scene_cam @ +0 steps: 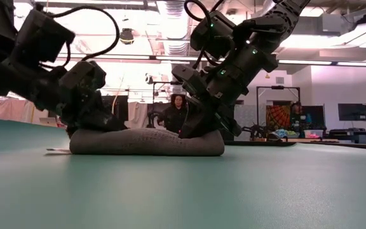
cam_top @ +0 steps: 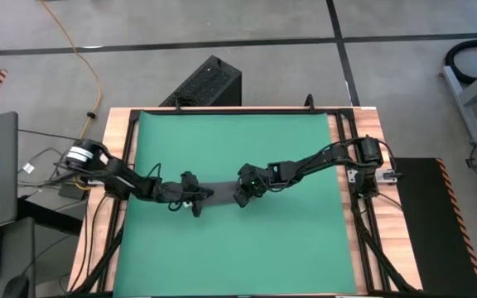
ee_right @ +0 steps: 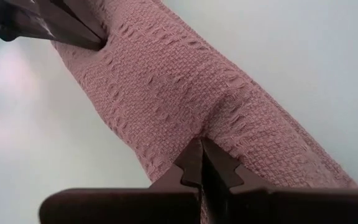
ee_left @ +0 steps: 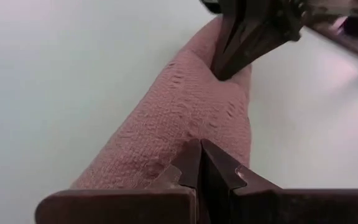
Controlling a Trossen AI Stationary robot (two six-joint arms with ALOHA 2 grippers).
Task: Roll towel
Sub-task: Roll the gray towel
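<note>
A green mat (cam_top: 230, 248) covers most of a wooden table (cam_top: 350, 257), seen from above. Two dark robot arms reach in from opp. sides and meet near the mat's centre.

Between them lies the towel (scene_cam: 146, 142), dark grey, already wound into a low, thick roll lying flat on the mat. In the table-level view it looks like a short log, w/ a small white tag (scene_cam: 57, 151) poking out flat on the mat at one end.

The left gripper (ee_left: 200, 163) sits at one end of the roll, fingers closed together, tips pressed into the cloth; a small pinch of fabric seems caught between them, but can't say for sure. The right gripper (ee_right: 201, 160) is at the other end, fingers likewise closed to a narrow point and dug into the weave, which puckers around the tips. Each wrist view shows the roll running away from its own fingers toward the other gripper.

A person (scene_cam: 176, 113) stands far off in the room beyond the table.

Judgement: rolling looks near done; this is the last tuck or hold. Next move prob. calls for letting go gently and lifting straight up so the roll doesn't spring open.
</note>
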